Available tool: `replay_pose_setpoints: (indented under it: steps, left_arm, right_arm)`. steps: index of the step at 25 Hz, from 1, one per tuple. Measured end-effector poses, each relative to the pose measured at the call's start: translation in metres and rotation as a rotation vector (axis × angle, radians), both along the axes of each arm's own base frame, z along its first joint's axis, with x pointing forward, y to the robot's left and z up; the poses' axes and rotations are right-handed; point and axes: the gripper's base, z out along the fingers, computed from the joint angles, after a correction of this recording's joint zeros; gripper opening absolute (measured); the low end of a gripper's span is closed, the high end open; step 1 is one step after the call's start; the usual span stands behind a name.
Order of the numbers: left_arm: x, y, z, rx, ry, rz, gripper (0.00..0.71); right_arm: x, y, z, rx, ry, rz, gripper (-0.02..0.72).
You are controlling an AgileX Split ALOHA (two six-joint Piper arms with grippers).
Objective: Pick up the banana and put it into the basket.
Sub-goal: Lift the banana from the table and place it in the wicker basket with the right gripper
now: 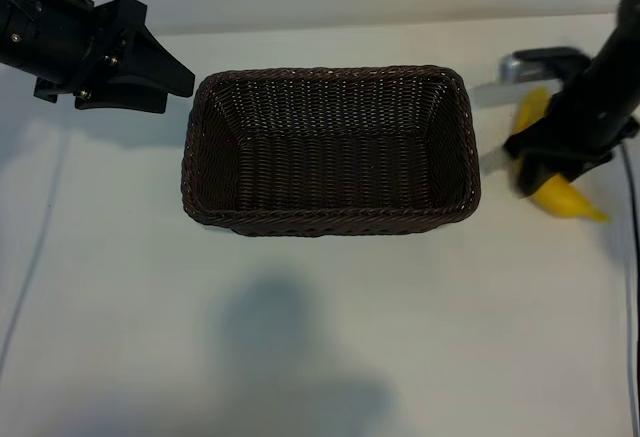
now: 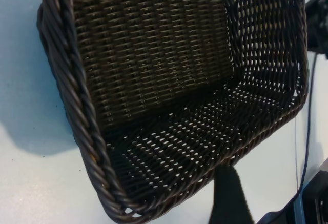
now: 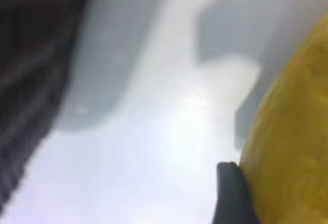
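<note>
Leftmost, the left gripper (image 1: pixel 170 79) hangs off the far-left corner of the basket (image 1: pixel 330 219), its fingers spread apart with nothing between them, pointing toward the basket's left rim but not touching it. One dark fingertip shows in the left wrist view, just outside the basket wall.

Centre table, the basket lies with its long sides running left to right. Nothing is in it (both the exterior and left wrist views show bare weave across the floor and sloping sides). A soft shadow lies on the white table (image 1: pixel 120 287) on the near side of it.

Right of the basket, just beside its right wall but apart from it, lies the banana (image 1: pixel 570 200), one end pointing far, the other toward the near right. The right gripper (image 1: pixel 545 162) reaches down across its middle; a dark finger (image 3: pixel 231 196) presses against the yellow peel in the right wrist view, so the jaws look closed around the fruit. Whether the banana is off the table I cannot tell. A grey metal piece (image 1: pixel 512 67) of the right arm shows just beyond the banana's far end, and a thin cable (image 1: pixel 632 287) runs along the right edge.
</note>
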Motion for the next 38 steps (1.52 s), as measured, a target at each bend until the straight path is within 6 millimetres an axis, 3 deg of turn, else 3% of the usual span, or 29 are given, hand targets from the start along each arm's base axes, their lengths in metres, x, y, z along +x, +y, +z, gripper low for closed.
replay_pose_setpoints:
  steps: [3, 6, 11, 14, 22, 27, 33, 38]
  left_arm:
    - [0.0, 0.0, 0.0, 0.0, 0.0, 0.0, 0.476]
    - [0.0, 0.0, 0.0, -0.001, -0.002, 0.002, 0.474]
    - [0.004, 0.0, 0.009, 0.002, -0.034, -0.001, 0.465]
    - [0.007, 0.0, 0.02, -0.003, -0.059, -0.008, 0.465]
    - [0.006, -0.001, 0.027, -0.016, -0.048, -0.024, 0.461]
    - [0.006, -0.001, 0.027, -0.015, -0.04, -0.016, 0.462]
    - [0.005, 0.001, 0.025, 0.018, -0.03, -0.015, 0.462]
    - [0.005, 0.001, 0.025, 0.023, -0.029, -0.015, 0.462]
  right_arm:
    - [0.002, -0.02, 0.034, 0.018, -0.049, -0.062, 0.442]
    - [-0.001, -0.022, 0.074, 0.073, -0.138, -0.079, 0.442]
    - [-0.015, 0.002, 0.127, 0.254, -0.186, -0.018, 0.442]
    - [-0.019, 0.029, 0.143, 0.319, -0.202, 0.055, 0.442]
    - [-0.04, 0.106, 0.152, 0.307, -0.215, 0.294, 0.442]
    - [-0.044, 0.126, 0.152, 0.319, -0.218, 0.344, 0.442]
    - [-0.041, 0.155, 0.126, 0.33, -0.16, 0.388, 0.442]
    - [-0.034, 0.182, 0.118, 0.345, -0.161, 0.434, 0.442]
